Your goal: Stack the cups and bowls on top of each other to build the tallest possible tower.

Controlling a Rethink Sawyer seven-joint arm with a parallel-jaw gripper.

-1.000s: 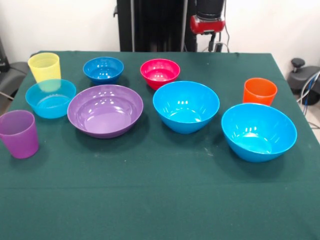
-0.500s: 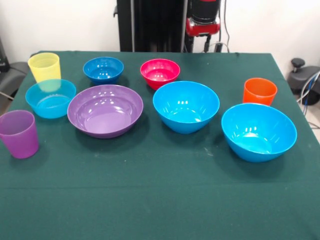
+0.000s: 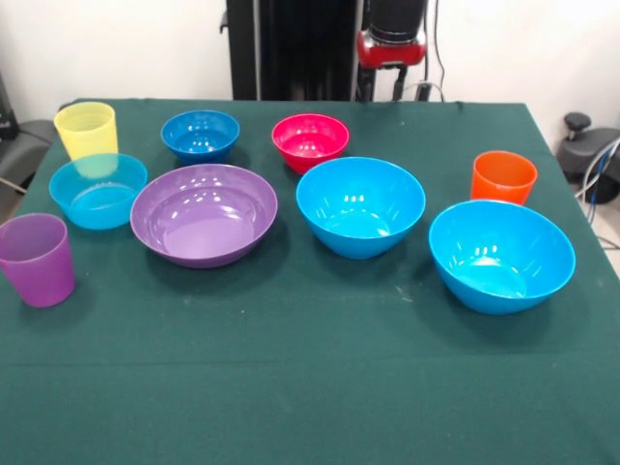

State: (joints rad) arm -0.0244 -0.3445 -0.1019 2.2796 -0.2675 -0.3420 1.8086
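Observation:
All pieces stand apart on the green table (image 3: 291, 387); nothing is stacked. The yellow cup (image 3: 85, 129) is far left, the purple cup (image 3: 37, 258) near left, the orange cup (image 3: 503, 177) at the right. A small dark blue bowl (image 3: 200, 134) and the magenta bowl (image 3: 310, 140) stand at the back. A pale blue bowl (image 3: 97, 191), the wide purple bowl (image 3: 203, 213) and two larger blue bowls (image 3: 360, 205) (image 3: 501, 254) stand in front. No yellow-orange bowl is in view. The gripper (image 3: 391, 46) shows as a red and black end at the top edge, behind the magenta bowl.
The black pedestal (image 3: 291, 48) stands behind the table's far edge. A dark stand with cables (image 3: 586, 145) is off the right side. A dark object (image 3: 19, 140) sits off the left edge. The front strip of the table holds no objects.
The red and black arm end at the top has shifted a little to the left and slightly up. The cups and bowls have not moved.

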